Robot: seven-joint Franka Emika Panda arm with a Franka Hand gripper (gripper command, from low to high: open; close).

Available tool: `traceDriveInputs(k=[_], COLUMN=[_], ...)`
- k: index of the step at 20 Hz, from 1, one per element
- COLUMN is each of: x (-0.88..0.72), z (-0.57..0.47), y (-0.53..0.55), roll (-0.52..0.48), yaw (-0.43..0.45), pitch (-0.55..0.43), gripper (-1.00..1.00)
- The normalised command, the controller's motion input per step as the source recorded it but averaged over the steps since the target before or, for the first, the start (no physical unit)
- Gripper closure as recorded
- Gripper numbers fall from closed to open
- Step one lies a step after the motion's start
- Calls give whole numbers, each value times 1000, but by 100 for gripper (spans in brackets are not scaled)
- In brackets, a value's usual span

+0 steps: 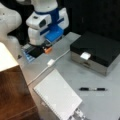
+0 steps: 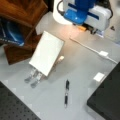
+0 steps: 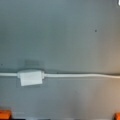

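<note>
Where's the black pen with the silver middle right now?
In both front views the black pen with the silver middle lies flat on the grey table, between the white spiral notebook and the black box, touching neither.

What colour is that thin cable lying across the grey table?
White. The thin cable with its small block shows best in the wrist view.

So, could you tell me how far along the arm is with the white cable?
Nothing looks done: the cable lies flat on the table, untouched. In hand: the gripper hangs above it, fingers wide apart and empty. Left, probably: coming down and closing on it.
</note>
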Motion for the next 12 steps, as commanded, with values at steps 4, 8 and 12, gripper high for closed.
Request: traceDriveInputs(k=[4, 8, 12], x=[223, 255, 294], z=[-130, -66, -56], y=[417, 291, 186], roll=[187, 299, 274], yaw=[147, 71, 21], pitch=[62, 40, 60], gripper=[-100, -100, -100])
